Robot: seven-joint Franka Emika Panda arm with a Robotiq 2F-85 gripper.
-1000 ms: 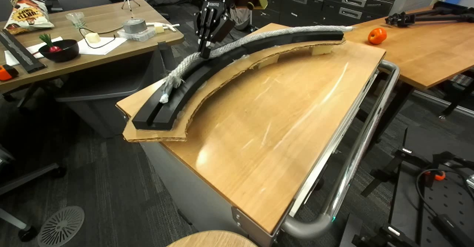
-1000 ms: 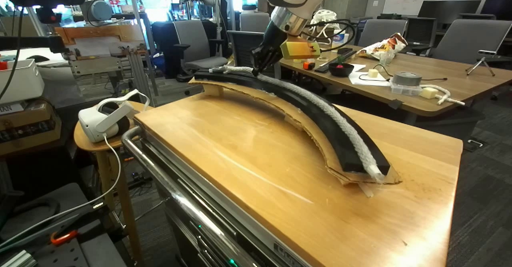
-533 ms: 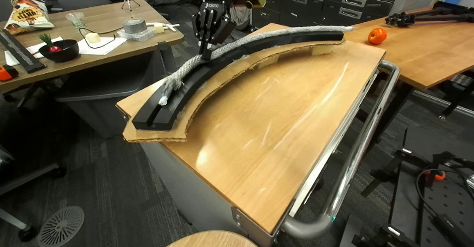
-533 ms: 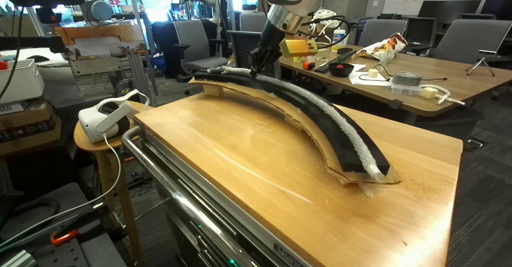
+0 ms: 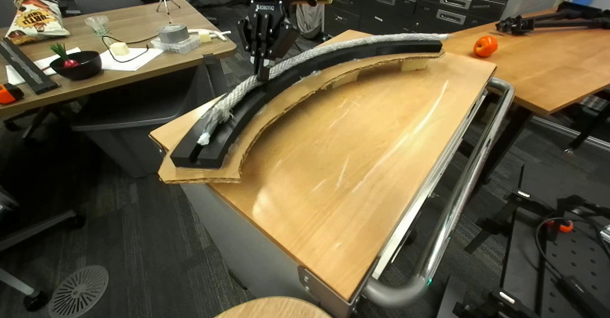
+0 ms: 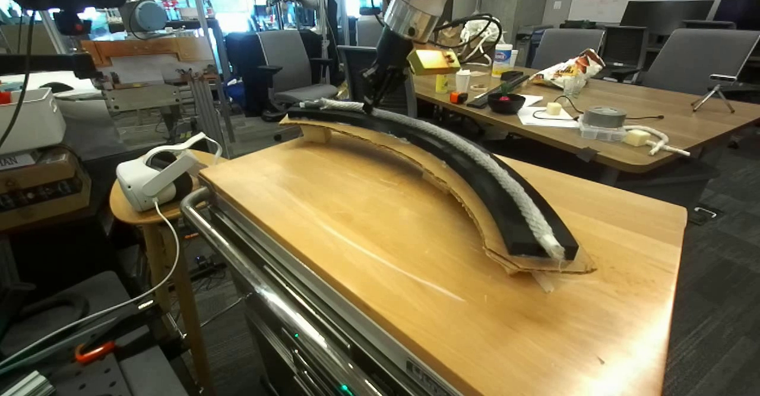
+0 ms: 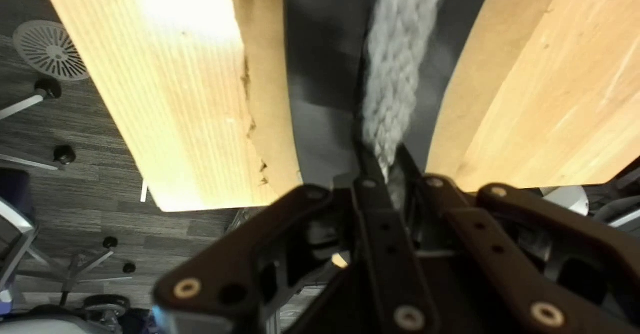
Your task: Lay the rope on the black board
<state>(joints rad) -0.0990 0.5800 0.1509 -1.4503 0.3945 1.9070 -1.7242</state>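
The black two-fingered gripper pinches the thick grey-white braided rope, which lies lengthwise along the long, curved, grooved black board.

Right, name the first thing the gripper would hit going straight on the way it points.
Most likely the black board, just below the rope pinched in the gripper; whether gripper and board touch is unclear.

Wrist view: rope cut off at top, pincer blurred. In exterior view, arm cropped above.
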